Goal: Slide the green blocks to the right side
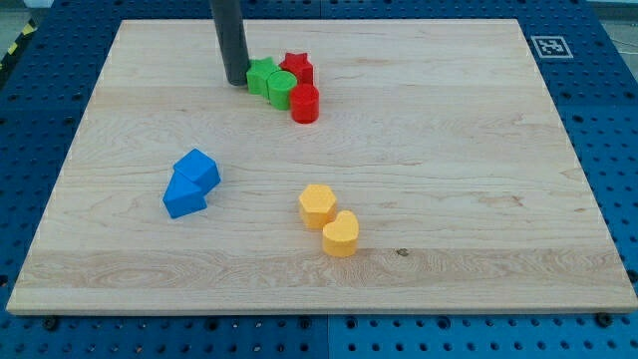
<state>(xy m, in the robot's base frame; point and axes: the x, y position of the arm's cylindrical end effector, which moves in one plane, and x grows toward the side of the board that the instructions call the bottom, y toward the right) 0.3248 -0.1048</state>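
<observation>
Two green blocks sit near the view's top centre: a green star-like block [261, 74] and a green cylinder [281, 90] touching it on its lower right. A red star block [297, 68] and a red cylinder [305, 104] press against the green ones on their right. My tip [236, 82] stands on the board just left of the green star block, touching it or nearly so.
Two blue blocks [191, 182] lie together at the view's left middle. A yellow hexagonal block [317, 204] and a yellow heart-like block [341, 234] lie at the lower centre. The wooden board [498, 150] rests on a blue perforated table, with a marker tag [549, 46] at the top right.
</observation>
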